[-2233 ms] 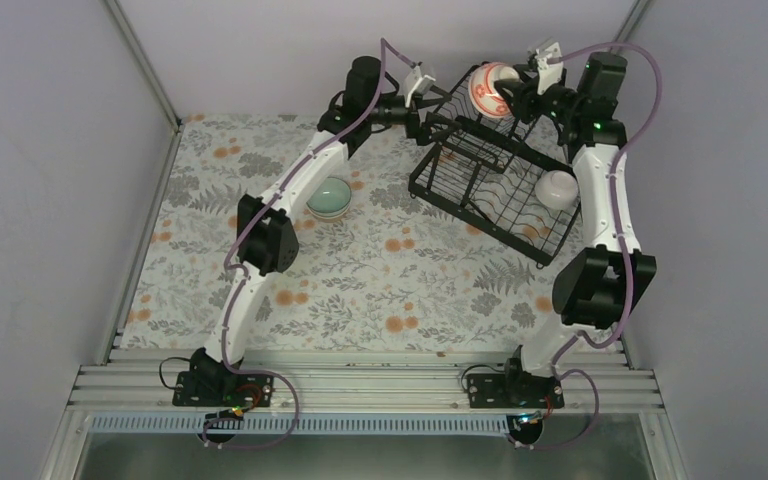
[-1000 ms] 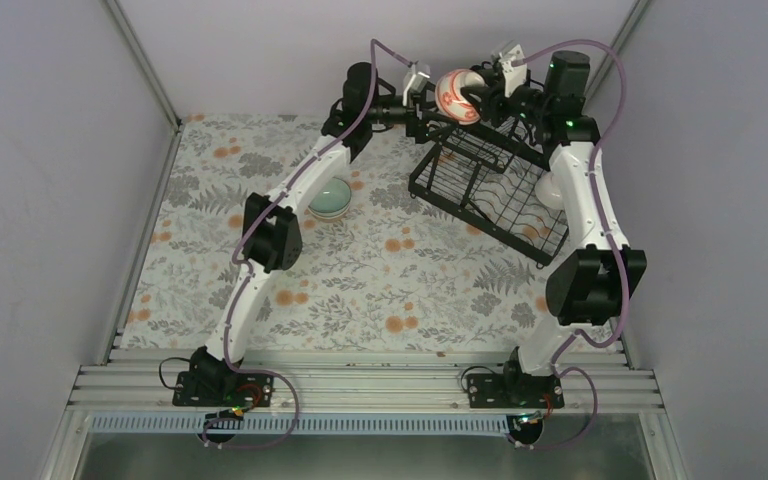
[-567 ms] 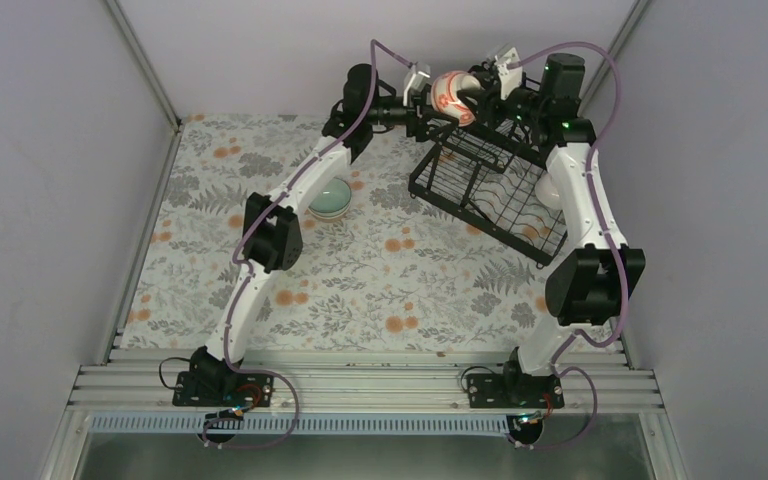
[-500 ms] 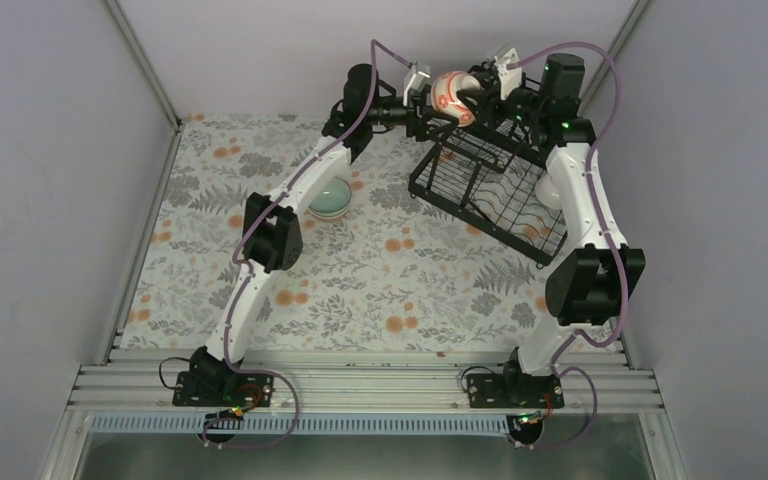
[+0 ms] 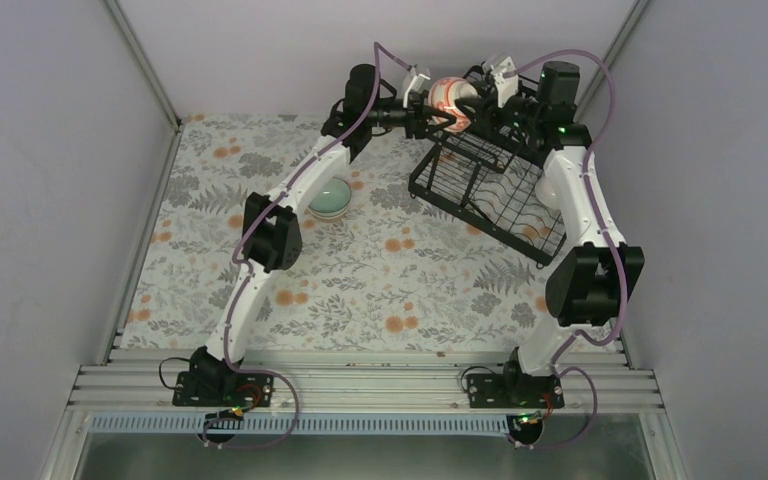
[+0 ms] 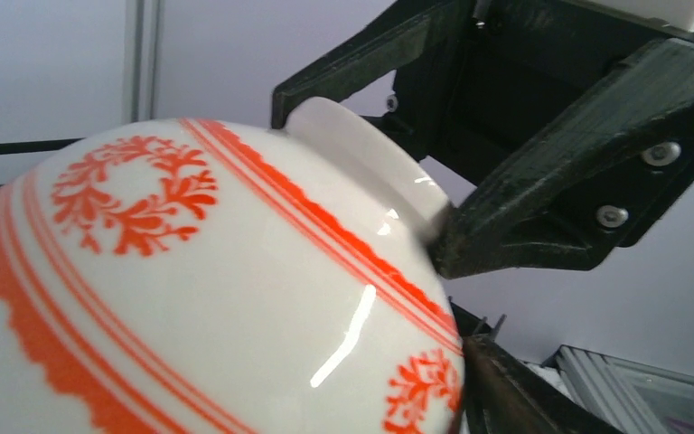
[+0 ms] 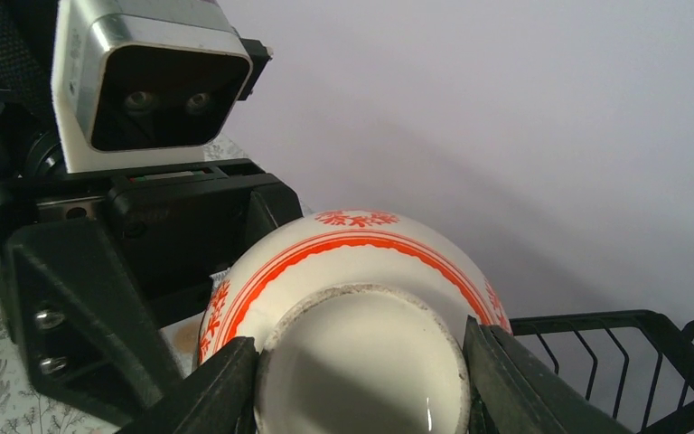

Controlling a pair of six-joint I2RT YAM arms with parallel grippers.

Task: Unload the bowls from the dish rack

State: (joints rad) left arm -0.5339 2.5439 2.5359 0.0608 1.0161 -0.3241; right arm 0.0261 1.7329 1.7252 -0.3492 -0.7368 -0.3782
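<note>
A white bowl with a red-orange pattern (image 5: 448, 97) hangs in the air above the far left corner of the black wire dish rack (image 5: 500, 195). My right gripper (image 7: 361, 348) is shut on its foot ring, one finger on each side. My left gripper (image 5: 428, 106) faces it from the left. In the left wrist view the bowl (image 6: 190, 307) fills the lower left of the frame. One left finger (image 6: 506, 398) lies against its side and the other is hidden. A pale mint-green bowl (image 5: 328, 200) stands on the table beside the left arm.
The table wears a floral cloth (image 5: 390, 280). Grey walls close the cell at the back and on both sides. The right arm reaches over the rack's right half and hides part of it. A metal rail (image 5: 360, 385) runs along the near edge.
The right gripper carried the patterned bowl leftward to the left gripper. The left fingers have drawn in around the bowl.
</note>
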